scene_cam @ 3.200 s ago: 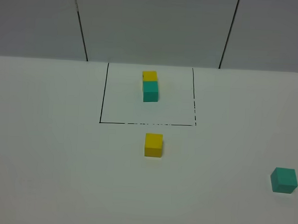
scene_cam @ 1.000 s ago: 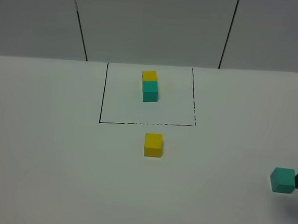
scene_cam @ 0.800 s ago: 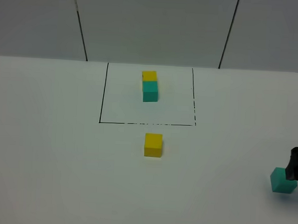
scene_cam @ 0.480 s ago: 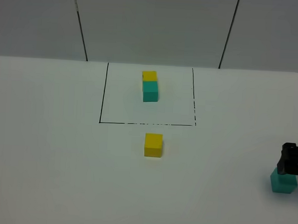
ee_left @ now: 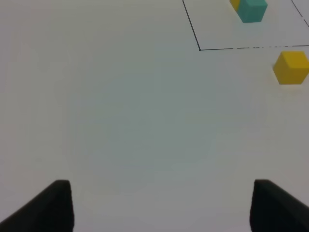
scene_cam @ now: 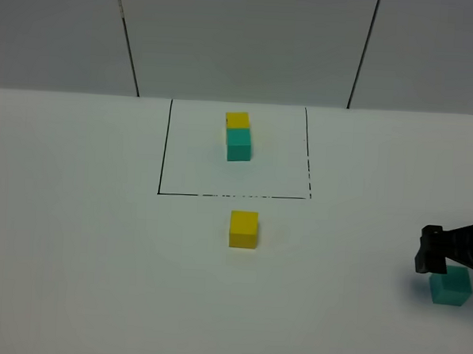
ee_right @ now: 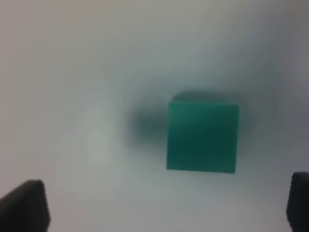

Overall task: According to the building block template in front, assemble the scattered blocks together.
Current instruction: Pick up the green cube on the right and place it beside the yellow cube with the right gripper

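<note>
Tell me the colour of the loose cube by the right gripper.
The loose cube is plain teal-green; the right wrist view shows it best.

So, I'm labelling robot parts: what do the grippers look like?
Both are plain black. The left gripper shows only two blunt, blocky fingertips; the right gripper is a dark boxy shape. No cables or markings show.

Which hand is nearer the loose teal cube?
Right. The right hand hangs open just over the loose teal cube; the left hand sits far off, left of the loose yellow cube.
</note>
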### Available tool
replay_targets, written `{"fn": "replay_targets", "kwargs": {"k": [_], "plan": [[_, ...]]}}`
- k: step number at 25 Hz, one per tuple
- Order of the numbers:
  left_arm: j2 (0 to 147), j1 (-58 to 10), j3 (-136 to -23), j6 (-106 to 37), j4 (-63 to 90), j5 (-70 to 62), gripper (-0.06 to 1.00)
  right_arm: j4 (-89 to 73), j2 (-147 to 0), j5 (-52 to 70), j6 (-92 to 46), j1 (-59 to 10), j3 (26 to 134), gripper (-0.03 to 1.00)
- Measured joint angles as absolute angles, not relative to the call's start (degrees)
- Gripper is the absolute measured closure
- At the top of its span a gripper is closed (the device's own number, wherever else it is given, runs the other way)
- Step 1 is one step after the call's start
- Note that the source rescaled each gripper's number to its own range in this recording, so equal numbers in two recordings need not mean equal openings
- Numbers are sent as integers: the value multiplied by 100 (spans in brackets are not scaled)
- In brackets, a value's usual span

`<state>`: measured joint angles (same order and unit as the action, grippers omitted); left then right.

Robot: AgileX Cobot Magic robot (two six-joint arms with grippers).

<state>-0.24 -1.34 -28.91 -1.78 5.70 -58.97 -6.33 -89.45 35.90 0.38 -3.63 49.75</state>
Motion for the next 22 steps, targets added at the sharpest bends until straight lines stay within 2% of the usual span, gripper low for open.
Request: {"fn": "replay_targets", "kwargs": {"k": [12, 22], "plan": [[-24, -134, -2891, -173, 570, -5897, 7, -454, -9728, 3145, 142, -365, 5032, -3], [-24, -134, -2891, -173, 570, -5897, 7, 0, -10268, 3434, 279, -365, 5538, -3]]}}
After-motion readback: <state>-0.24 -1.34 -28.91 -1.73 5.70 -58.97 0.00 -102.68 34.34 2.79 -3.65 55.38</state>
